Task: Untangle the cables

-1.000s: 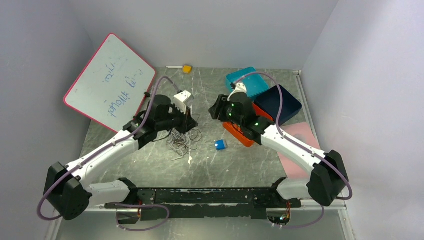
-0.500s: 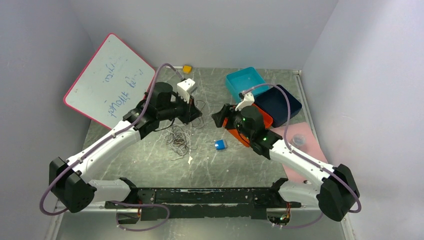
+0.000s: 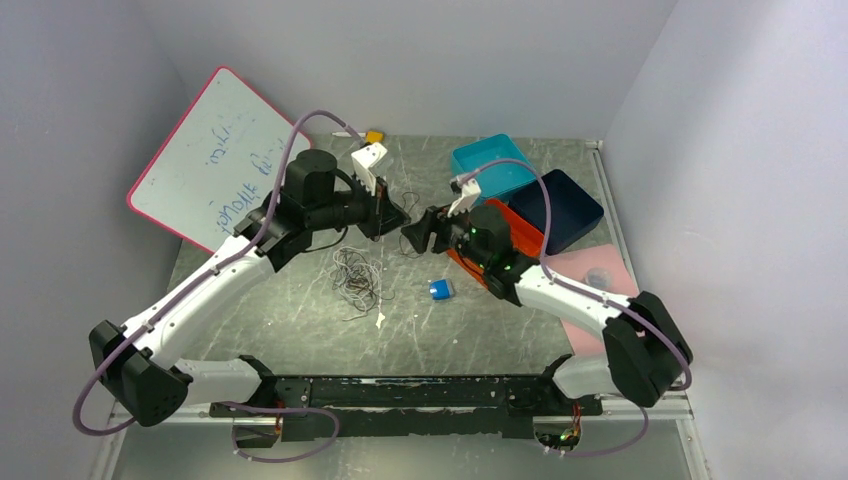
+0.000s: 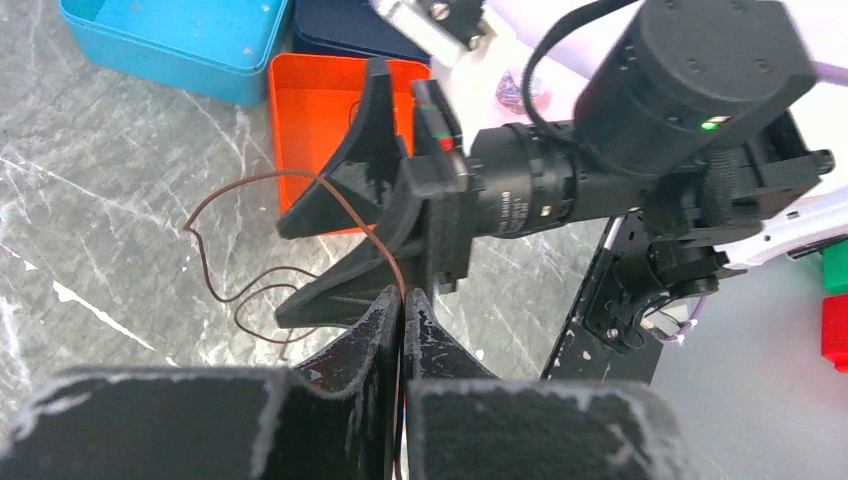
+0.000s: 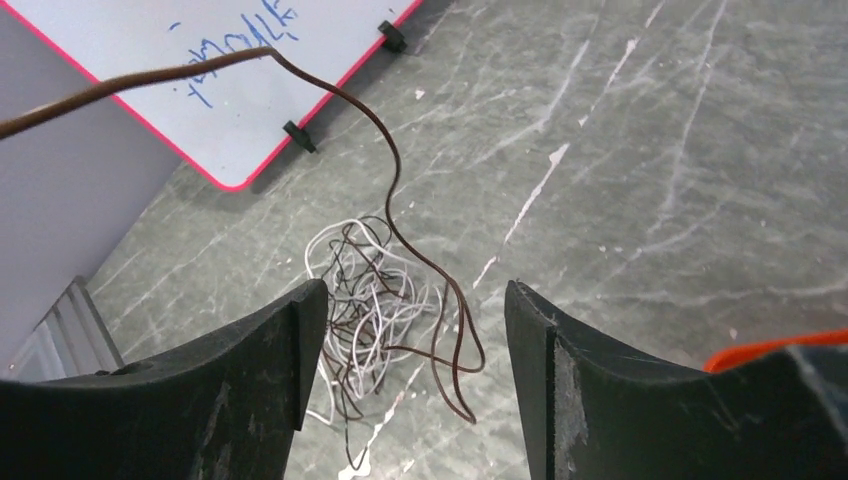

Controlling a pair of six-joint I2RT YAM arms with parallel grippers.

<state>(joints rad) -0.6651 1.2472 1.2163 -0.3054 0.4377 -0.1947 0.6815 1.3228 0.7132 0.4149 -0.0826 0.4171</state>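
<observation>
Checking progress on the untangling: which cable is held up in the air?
The brown cable, pinched in the shut left gripper; the other cables lie heaped on the table.

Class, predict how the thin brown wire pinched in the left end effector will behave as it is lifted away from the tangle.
Probably floppy: the thin brown wire droops in loose curves from the shut left end effector. Likely very light, being so thin. It will probably not snag or drag the tangle of grey and dark wires, since its lower end hangs clear of that heap.
</observation>
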